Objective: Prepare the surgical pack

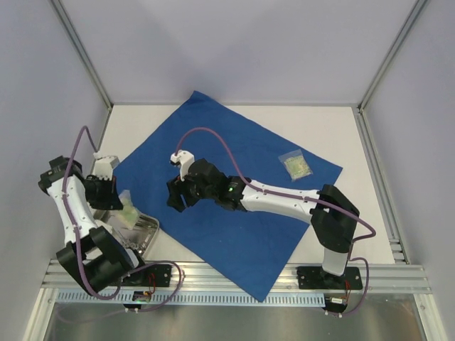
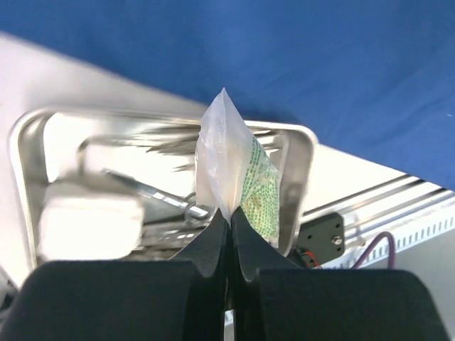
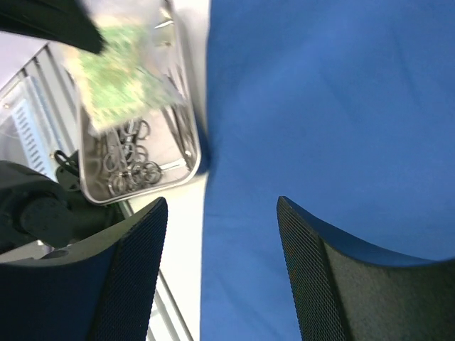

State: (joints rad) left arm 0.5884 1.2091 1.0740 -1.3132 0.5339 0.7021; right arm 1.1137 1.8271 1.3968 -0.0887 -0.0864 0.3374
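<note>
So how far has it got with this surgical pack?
Done: the blue drape lies spread flat, one small packet on it. In hand: the left claw pinches a second packet above the steel tray; the right claw hangs open, empty. Left: instruments lie in the tray, and the drape isn't folded yet.

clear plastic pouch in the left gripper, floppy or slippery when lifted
The small clear plastic pouch of green contents is probably light: it hangs down from one edge pinched in the shut left gripper. Its thin film looks likely to flop. Glossy, it might slip into the rectangular steel tray below.
</note>
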